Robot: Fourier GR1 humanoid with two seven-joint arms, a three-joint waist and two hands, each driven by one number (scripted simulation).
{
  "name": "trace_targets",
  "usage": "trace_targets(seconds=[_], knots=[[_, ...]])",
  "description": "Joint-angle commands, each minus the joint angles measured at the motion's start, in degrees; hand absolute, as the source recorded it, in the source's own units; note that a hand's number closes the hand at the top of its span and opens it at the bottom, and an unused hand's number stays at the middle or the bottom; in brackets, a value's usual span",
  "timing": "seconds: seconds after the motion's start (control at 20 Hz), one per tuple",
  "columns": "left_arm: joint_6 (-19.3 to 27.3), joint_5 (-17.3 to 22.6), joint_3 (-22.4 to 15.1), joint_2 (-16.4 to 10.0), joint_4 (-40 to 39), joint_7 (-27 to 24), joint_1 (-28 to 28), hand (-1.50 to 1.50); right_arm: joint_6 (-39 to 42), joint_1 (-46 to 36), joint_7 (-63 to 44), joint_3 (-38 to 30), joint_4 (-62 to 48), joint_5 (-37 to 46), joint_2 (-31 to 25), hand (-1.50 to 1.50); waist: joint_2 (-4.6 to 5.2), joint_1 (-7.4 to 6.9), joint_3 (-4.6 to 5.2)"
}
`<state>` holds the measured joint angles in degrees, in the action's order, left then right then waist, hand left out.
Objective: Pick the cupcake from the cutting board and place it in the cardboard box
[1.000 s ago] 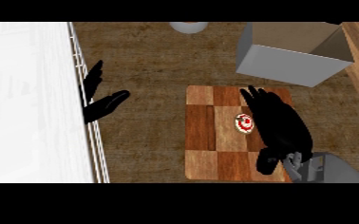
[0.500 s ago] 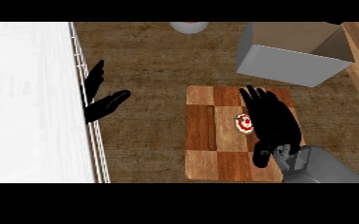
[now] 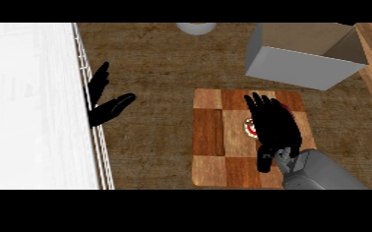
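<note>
Only a sliver of the cupcake point(image 3: 250, 128) shows, a red-and-white top peeking out at the left side of the fingers point(image 3: 260, 106), near the middle of the cutting board point(image 3: 209, 142). The right hand point(image 3: 277, 130) hangs over it with those fingers straight and lying close together, curled round nothing; whether they touch the cupcake I cannot tell. It is likely light, soft and easily crushed, its frosting apt to smear, so the better hold would seem to be on the sides of its base, thumb against fingers, rather than down on the top. The cardboard box point(image 3: 291, 61) stands open beyond the fingertips and a little to their right, apart from the board, on the counter point(image 3: 160, 69). Well off to the left of the fingers, the left hand point(image 3: 109, 109) rests open at the counter's left edge.
</note>
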<state>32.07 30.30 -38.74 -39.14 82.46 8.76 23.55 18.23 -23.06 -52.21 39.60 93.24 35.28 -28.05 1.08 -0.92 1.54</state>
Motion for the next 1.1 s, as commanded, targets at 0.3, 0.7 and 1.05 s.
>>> trace_targets(seconds=[0.3, 0.7, 1.05], knots=[[-6.76, -3.60, 0.00, -2.71, 4.82, -11.76, 3.58, 0.00, -1.29, 0.44, 0.20, -0.11, -5.53, 2.43, 1.57, -1.50, -1.08, 0.21, -1.44], [-6.84, -2.71, -1.21, -1.80, 3.93, -12.57, 4.00, 0.00, -3.78, 1.16, 8.55, 2.89, -8.20, 4.56, 1.46, 1.50, -0.92, 0.05, -1.51], [-6.38, -2.37, -1.41, -2.68, 3.24, -12.03, 4.97, 0.00, -9.62, -1.23, 12.19, 4.17, -9.42, 10.87, 0.89, 1.50, -1.14, 0.26, -1.51]])
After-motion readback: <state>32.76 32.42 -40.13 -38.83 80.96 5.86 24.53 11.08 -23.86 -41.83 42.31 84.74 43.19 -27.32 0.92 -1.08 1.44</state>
